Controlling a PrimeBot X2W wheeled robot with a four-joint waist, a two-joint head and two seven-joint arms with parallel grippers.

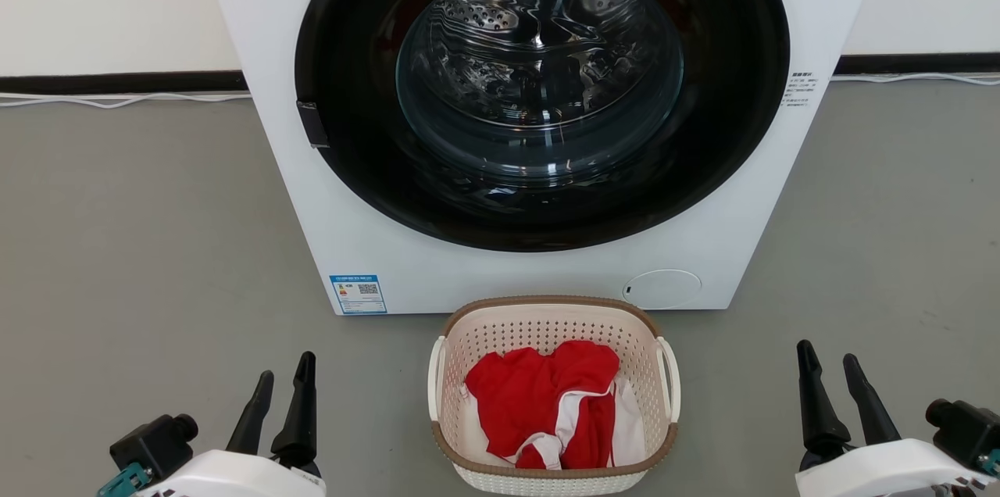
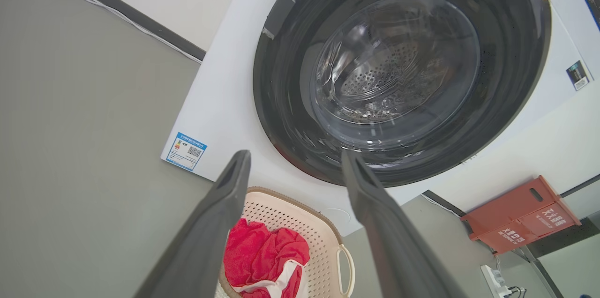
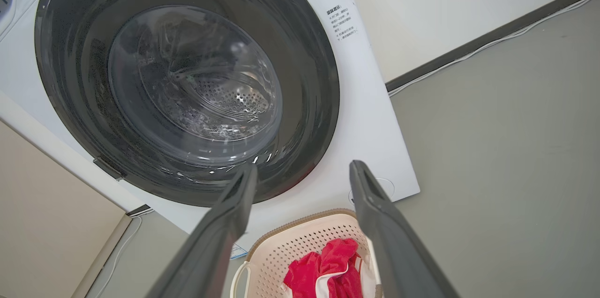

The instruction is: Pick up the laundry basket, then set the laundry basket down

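Note:
The laundry basket [image 1: 484, 341] [image 2: 286, 209] [image 3: 300, 242] is cream-white and perforated with a brown rim and white side loop handles. It sits on the grey floor just in front of the washer, holding red and white clothes [image 1: 547, 403]. My left gripper [image 1: 285, 376] [image 2: 295, 157] hangs open at the lower left, well left of the basket and apart from it. My right gripper [image 1: 828, 360] [image 3: 302, 169] is open at the lower right, apart from the basket on its other side. Nothing lies between either pair of fingers.
A white front-loading washer [image 1: 375, 231] with a dark round door stands right behind the basket, against a white wall. A white cable [image 1: 117, 100] runs along the baseboard. In the left wrist view, a red box [image 2: 520, 213] sits right of the washer.

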